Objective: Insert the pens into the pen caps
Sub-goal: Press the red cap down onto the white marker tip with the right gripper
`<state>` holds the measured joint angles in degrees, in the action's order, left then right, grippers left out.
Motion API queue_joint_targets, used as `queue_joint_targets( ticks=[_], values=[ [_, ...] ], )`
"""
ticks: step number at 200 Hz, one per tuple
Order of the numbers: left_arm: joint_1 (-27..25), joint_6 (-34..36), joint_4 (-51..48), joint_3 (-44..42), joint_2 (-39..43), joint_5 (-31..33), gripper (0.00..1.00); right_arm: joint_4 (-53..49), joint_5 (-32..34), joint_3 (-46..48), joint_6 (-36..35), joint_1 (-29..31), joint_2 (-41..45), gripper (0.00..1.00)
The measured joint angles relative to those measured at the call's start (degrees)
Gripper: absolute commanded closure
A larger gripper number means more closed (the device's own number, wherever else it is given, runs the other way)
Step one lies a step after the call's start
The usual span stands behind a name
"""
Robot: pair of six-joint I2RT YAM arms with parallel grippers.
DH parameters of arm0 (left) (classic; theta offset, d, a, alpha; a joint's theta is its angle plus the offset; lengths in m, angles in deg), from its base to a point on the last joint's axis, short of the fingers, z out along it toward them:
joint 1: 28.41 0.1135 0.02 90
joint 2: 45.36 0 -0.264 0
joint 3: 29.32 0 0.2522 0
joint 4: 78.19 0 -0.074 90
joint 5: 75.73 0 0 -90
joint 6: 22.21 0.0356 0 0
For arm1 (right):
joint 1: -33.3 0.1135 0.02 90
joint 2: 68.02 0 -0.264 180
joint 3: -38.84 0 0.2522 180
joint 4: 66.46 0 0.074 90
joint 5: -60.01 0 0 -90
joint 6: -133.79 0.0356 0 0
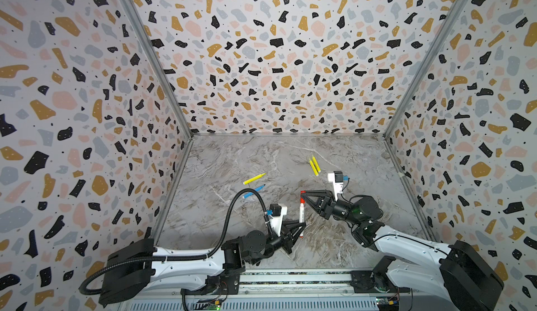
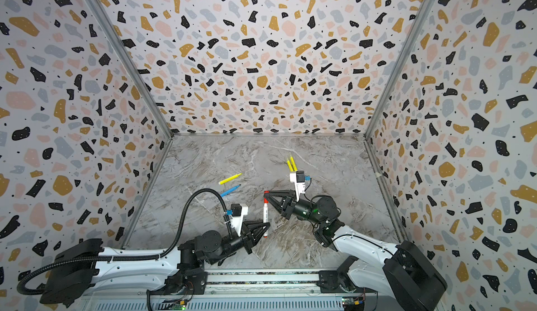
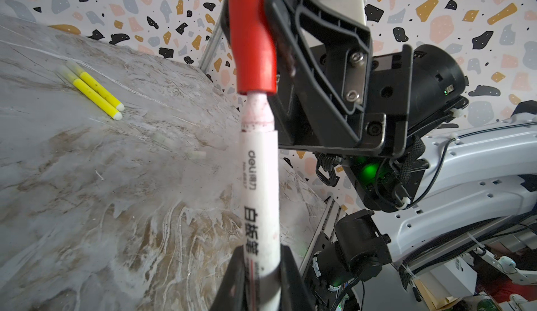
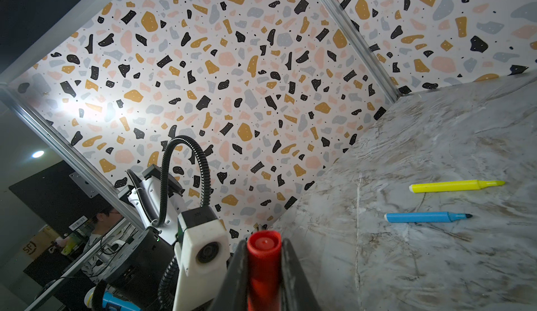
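The left hand (image 1: 303,224) is clamped on the white pen's (image 3: 260,184) lower barrel and the right hand (image 4: 263,254) on the red cap (image 3: 255,48), aligned above the surface (image 1: 261,155), the cap only partly seated, evidently for pressing home.

Terrazzo-print walls (image 1: 261,48) boxing in three sides, aluminium posts (image 1: 153,56) running up the corners. Grey-brown marble tabletop (image 1: 247,155) lying flat below. Glare patch (image 4: 81,109) blooming on one wall panel. Round ceiling light (image 4: 37,153) glowing outside the cell, room beyond sitting dim.
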<state>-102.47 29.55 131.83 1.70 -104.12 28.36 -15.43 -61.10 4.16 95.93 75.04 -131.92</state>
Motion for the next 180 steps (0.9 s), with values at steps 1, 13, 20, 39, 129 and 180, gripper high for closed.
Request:
queue_joint_targets(
  ticks=[1, 13, 20, 39, 129, 180],
  values=[
    [0.00, 0.00, 0.00, 0.00, 0.00, 0.00, 0.98, 0.00, 0.00, 0.00, 0.00, 0.02, 0.00, 1.00],
    [0.00, -0.02, 0.00, 0.00, 0.13, 0.04, 0.98, -0.04, 0.11, 0.00, -0.22, 0.83, 0.00, 1.00],
    [0.00, -0.02, 0.00, -0.02, 0.28, 0.13, 0.98, -0.04, 0.28, 0.02, -0.39, 1.31, 0.00, 1.00],
    [0.00, -0.04, -0.02, -0.07, 0.94, 0.35, 0.98, -0.02, 0.68, 0.26, -0.87, 2.08, 0.11, 1.00],
    [-1.05, 0.44, -3.13, -1.55, 4.50, -0.61, 1.00, -3.26, 4.24, 3.41, -4.55, 5.35, 4.83, 1.00],
    [-1.14, 2.47, -6.25, -2.80, 8.20, -2.95, 1.00, -2.62, 5.44, 5.31, -6.43, 7.58, 6.08, 1.00]
  ],
)
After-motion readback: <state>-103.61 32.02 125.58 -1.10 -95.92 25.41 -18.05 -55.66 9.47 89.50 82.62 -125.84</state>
